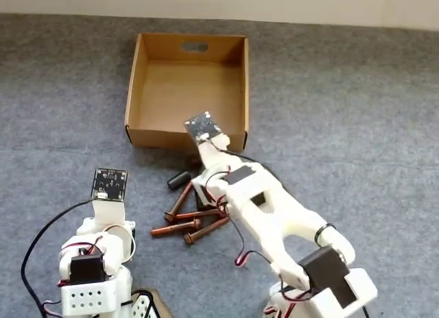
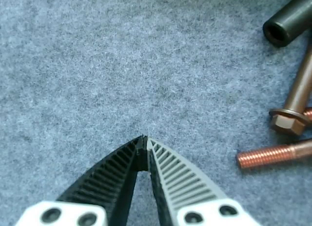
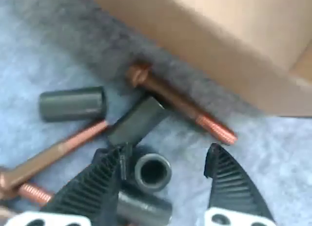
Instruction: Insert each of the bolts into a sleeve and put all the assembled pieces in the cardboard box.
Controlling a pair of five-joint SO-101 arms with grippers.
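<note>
Right hand (image 3: 166, 152), fingers spread, hovers over several sleeves (image 3: 152, 171) beside bolts (image 3: 180, 106).

Table (image 1: 343, 126) covered w/ rough grey cloth. Bolts (image 1: 175, 228): coppery metal, slight sheen. Sleeves (image 3: 72, 104): dark, matt, smooth. Cardboard box (image 1: 161, 138): matt brown. Fingers (image 2: 178, 175) moulded in ribbed plastic.

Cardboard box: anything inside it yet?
Bare floor shows across the cardboard box, nothing lying on it. The near wall hides the strip just behind it, and the right arm's wrist camera covers part of that edge.
</note>
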